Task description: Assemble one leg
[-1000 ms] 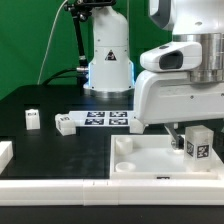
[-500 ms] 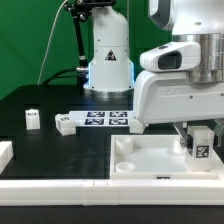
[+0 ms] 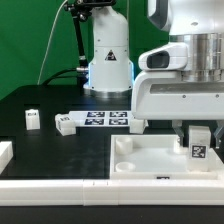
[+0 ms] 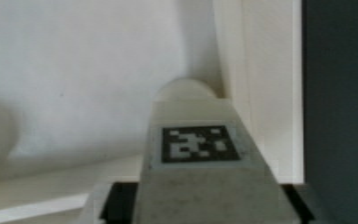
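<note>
Backdrop: green screen behind a black table (image 3: 45, 105).
Leg: the leg (image 3: 199, 143) stands upright over the tray (image 3: 150, 160) near its corner on the exterior view's right; contact with the socket cannot be told.
Gripper: the gripper (image 3: 190, 128) pinches the leg, its fingers (image 4: 117, 203) flanking the tagged block.
Other parts: two small white blocks (image 3: 33, 119) lie by the marker board (image 3: 105, 120), one close to it, one farther off.
Advice: keep the leg vertical, centre it over the socket, turn it to screw it in, release only once seated.
</note>
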You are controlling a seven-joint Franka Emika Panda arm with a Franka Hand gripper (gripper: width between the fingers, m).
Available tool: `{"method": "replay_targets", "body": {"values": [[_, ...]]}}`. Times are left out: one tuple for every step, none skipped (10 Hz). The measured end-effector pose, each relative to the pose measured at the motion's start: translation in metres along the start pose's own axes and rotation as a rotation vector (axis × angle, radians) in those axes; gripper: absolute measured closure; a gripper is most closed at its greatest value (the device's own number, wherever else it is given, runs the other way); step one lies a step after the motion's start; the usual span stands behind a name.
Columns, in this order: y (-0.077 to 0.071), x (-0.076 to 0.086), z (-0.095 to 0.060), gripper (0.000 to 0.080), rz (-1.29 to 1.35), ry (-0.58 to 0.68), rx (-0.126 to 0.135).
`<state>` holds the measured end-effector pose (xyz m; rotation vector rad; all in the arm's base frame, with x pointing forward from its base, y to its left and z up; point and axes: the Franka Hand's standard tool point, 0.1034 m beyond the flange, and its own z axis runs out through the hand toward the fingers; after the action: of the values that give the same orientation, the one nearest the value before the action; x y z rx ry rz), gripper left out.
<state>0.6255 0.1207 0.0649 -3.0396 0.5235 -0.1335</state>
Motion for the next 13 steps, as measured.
{"method": "replay_targets", "body": {"values": [[0.002, 0.000, 0.000, 0.0509, 0.113, 0.013, -0.003], [0.007, 0.000, 0.000, 0.0504, 0.207, 0.026, -0.015], [0.013, 0.001, -0.001, 0.0504, 0.274, 0.038, -0.026], [0.018, 0.002, -0.001, 0.0498, 0.353, 0.050, -0.041], [0.022, 0.003, -0.002, 0.0496, 0.394, 0.059, -0.053], [0.028, 0.004, -0.002, 0.0496, 0.440, 0.066, -0.066], [0.029, 0.004, -0.002, 0.0428, 0.455, 0.068, -0.068], [0.028, 0.004, -0.001, 0.0428, 0.448, 0.068, -0.067], [0.028, 0.004, -0.001, 0.0248, 0.448, 0.068, -0.068], [0.028, 0.004, -0.001, 0.0248, 0.448, 0.068, -0.068], [0.028, 0.004, -0.001, 0.0167, 0.448, 0.067, -0.068], [0.028, 0.004, -0.001, 0.0155, 0.448, 0.067, -0.068], [0.028, 0.004, -0.001, 0.0155, 0.448, 0.067, -0.068]]}}
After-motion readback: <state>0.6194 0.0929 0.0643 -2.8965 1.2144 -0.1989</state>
